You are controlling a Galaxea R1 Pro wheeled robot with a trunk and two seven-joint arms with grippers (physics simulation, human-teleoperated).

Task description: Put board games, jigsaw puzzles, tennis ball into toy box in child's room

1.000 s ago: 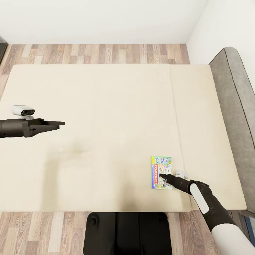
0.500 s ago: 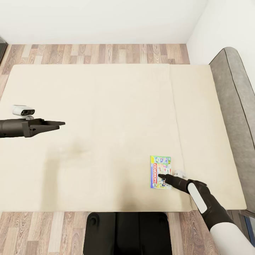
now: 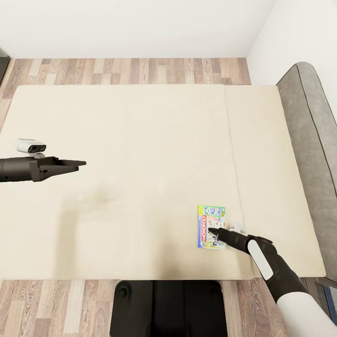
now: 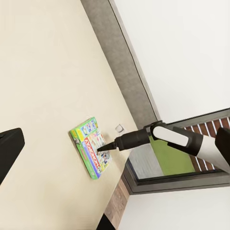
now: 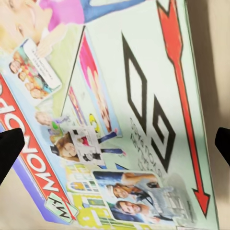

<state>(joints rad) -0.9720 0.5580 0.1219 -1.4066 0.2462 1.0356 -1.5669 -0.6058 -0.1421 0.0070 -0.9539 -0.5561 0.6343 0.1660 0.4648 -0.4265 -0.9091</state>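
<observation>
Over the beige bed (image 3: 140,140), the left gripper (image 3: 79,163) hovers at the left side with fingers that are spread wide apart, while near the front right edge the Monopoly board game (image 3: 211,226) lies flat beneath the right gripper (image 3: 216,230), whose fingers straddle it, spread apart.

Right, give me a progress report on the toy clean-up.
Nothing looks finished from here. In hand: the right gripper is over the Monopoly board game, which lies flat on the bed, fingertips spread wide in the right wrist view. The left gripper holds nothing. Left: grasp the game and carry it to the toy box.
</observation>
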